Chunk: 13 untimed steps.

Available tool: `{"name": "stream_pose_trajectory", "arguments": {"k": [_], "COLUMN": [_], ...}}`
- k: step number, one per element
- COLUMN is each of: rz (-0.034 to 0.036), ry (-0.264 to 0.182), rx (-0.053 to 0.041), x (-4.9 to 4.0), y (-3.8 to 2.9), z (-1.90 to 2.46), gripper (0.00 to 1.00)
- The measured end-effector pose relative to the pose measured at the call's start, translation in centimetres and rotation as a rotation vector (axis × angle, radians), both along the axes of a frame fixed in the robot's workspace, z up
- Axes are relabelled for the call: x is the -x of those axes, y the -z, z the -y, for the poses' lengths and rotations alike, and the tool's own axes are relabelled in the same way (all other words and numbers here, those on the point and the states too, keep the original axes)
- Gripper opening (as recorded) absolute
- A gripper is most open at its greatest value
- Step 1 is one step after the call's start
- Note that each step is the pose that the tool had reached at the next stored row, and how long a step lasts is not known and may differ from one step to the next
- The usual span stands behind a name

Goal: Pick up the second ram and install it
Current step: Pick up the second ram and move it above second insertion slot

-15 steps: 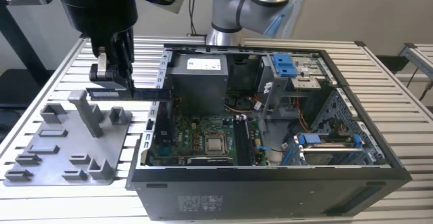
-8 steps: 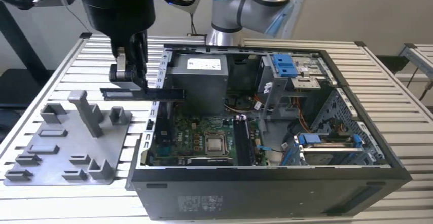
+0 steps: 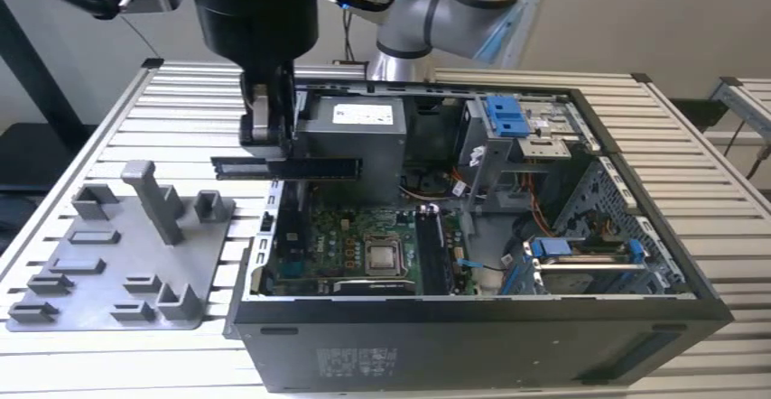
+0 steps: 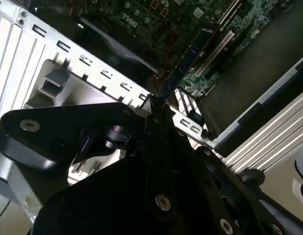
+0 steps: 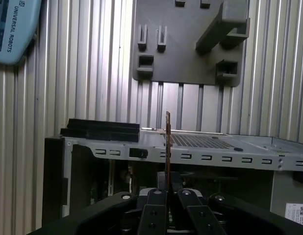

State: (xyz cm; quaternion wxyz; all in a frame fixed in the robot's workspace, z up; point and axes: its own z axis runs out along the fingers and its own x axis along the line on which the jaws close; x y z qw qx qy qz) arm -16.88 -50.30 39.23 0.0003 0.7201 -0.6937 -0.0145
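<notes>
The gripper [image 3: 274,142] hangs over the open computer case [image 3: 482,345], which lies on the slatted worktop [image 3: 710,173]. Its fingers [image 5: 152,211] are pinched on the second ram [image 3: 289,166], gripping it at about mid-length. The board is level and clear of everything below. It rides above the case wall on the exterior view's left, with one end out toward the grey plastic tray [image 3: 97,273] and the other in front of the power supply [image 3: 361,142]. The first wrist view shows it as a thin strip seen edge-on, the second shows its flat face at a slant, running out from between the fingers [image 5: 168,142] [image 4: 188,56].

The memory slots [image 3: 431,250] sit on the motherboard [image 3: 349,227], well apart from the board and toward the exterior view's right, so it is not seated.

The likely trouble from here is alignment. The hold is a narrow pinch on a long, thin part, so any knock against the case wall or the power supply could twist the board in the fingers. A twisted or offset board would meet the slot's edge rather than its channel. Pressing down then could bend the board or push it out of the grip. Whether the slot's latches are open, or the notch faces the right way, cannot be told.
</notes>
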Motion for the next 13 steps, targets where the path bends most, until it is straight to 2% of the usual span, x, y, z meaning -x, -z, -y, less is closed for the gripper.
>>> {"name": "stream_pose_trajectory", "arguments": {"k": [13], "rz": [-0.0017], "ry": [-0.008], "rx": [0.0], "x": [-4.4], "y": [0.0], "z": [0.03], "gripper": [0.14]}}
